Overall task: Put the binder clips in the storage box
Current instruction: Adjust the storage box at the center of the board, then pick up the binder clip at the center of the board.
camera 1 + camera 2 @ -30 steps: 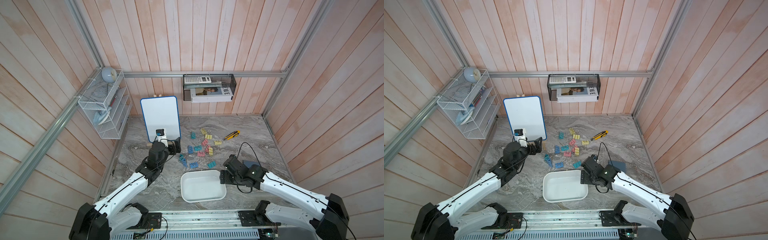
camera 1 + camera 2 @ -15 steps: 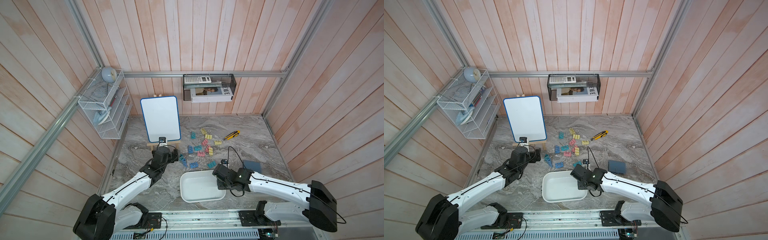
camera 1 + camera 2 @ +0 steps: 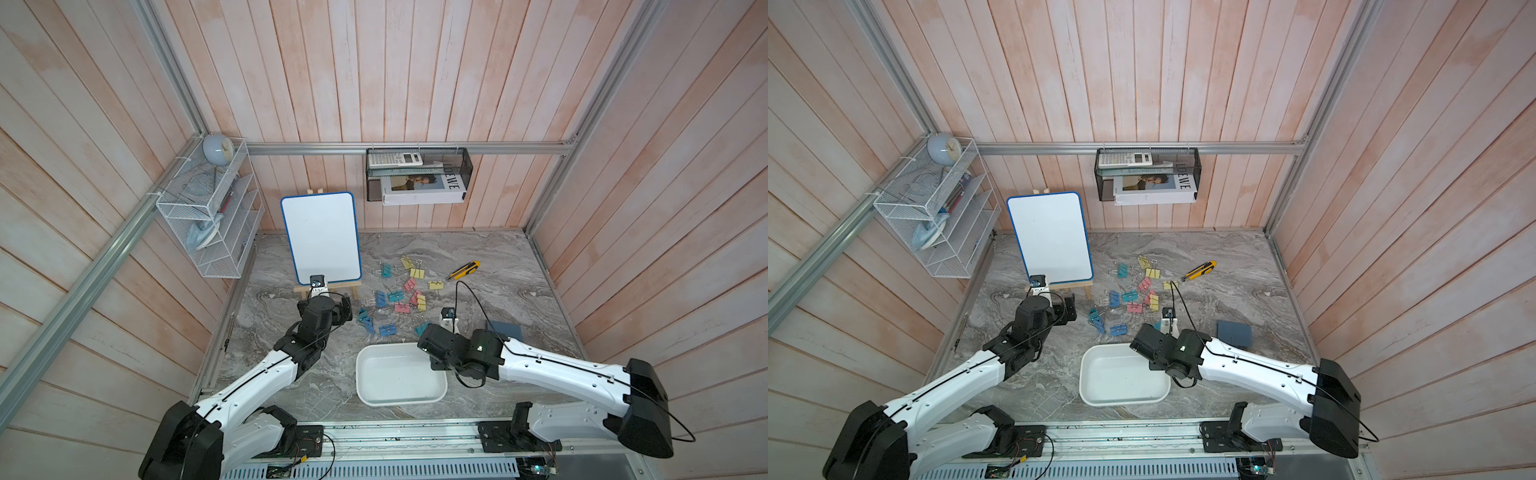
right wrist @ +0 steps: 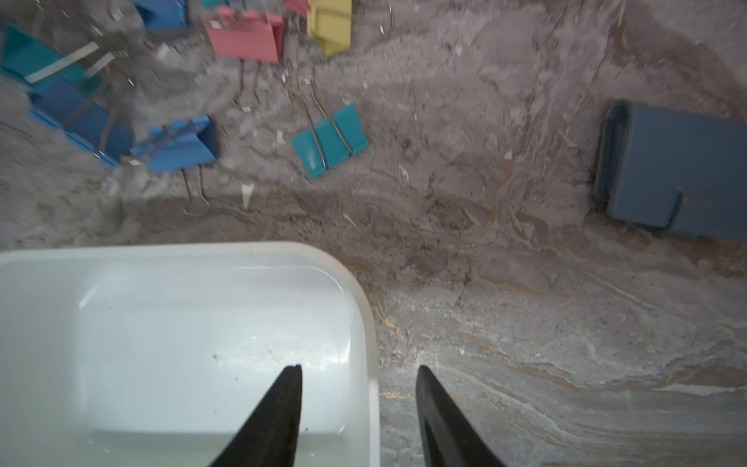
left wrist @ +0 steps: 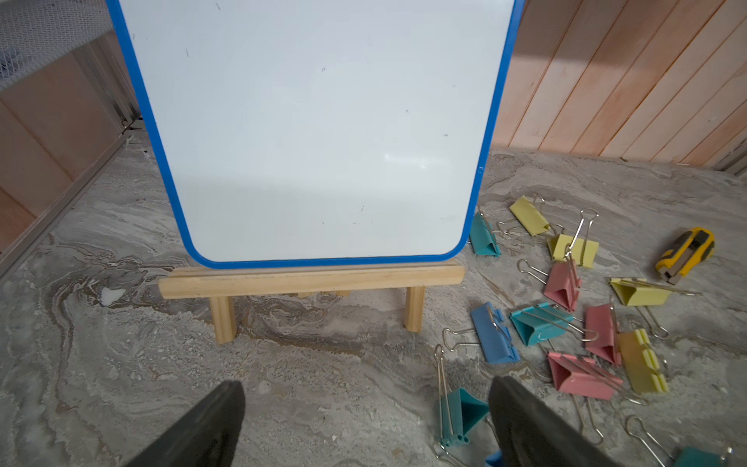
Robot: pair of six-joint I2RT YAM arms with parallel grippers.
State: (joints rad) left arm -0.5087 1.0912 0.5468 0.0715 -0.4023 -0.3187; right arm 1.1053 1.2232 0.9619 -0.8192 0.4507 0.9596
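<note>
Several pastel binder clips (image 3: pixel 399 296) (image 3: pixel 1129 296) lie scattered on the marble table, beyond the storage box (image 3: pixel 360 386) (image 3: pixel 1084 384), a shallow white tub that shows nothing inside. My right gripper (image 4: pixel 359 368) is open and hovers above the box's rim (image 4: pixel 372 323) near a far corner, one finger over the inside and one over the outside, neither touching the wall. A teal clip (image 4: pixel 329 139) lies just beyond that corner. My left gripper (image 5: pixel 366 386) (image 3: pixel 345 311) is wide open and well above bare table in front of the easel, with a teal clip (image 5: pixel 461 412) beside one finger.
A blue-framed whiteboard (image 3: pixel 320 237) on a wooden easel stands close behind my left gripper. A yellow-and-black utility knife (image 3: pixel 463 270) lies behind the clips, a blue case (image 3: pixel 505 330) right of the box. A wire rack (image 3: pixel 208 224) and black mesh basket (image 3: pixel 417 174) hang on the walls.
My right arm moved only slightly over the box's far right corner, its jaws still above the rim. My left arm dropped lower toward the table by the clips.
</note>
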